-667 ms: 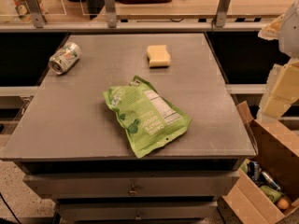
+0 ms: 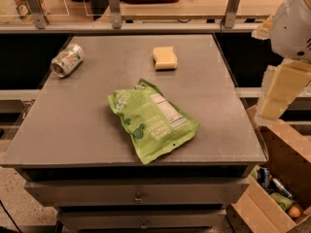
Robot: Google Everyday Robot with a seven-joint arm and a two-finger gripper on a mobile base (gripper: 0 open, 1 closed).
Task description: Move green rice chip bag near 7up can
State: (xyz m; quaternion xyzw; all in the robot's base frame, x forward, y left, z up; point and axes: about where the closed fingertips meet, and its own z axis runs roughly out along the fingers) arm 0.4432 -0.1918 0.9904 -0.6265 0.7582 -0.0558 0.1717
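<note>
A grey table (image 2: pixel 73 130) fills the view, seen from the front and above. The green bag (image 2: pixel 153 120) lies flat near the table's middle, a little toward the front edge, with its white nutrition label facing up. The can (image 2: pixel 67 60) lies on its side at the far left corner, its open end turned toward the front left. Bag and can are well apart, with bare tabletop between them. A pale yellow sponge (image 2: pixel 165 58) sits toward the back, right of centre, apart from both. My gripper (image 2: pixel 277 93) hangs at the right edge of the view, past the table's right side and above an open cardboard box (image 2: pixel 286 154) on the floor. It is well away from the bag and touches nothing on the table. It is open, and I see nothing in its hold. As I judge it, the task is not yet under way. The bag has not been gripped and is not near the can. I have yet to reach the bag, take hold of it, carry it to the far left and set it down beside the can.
</note>
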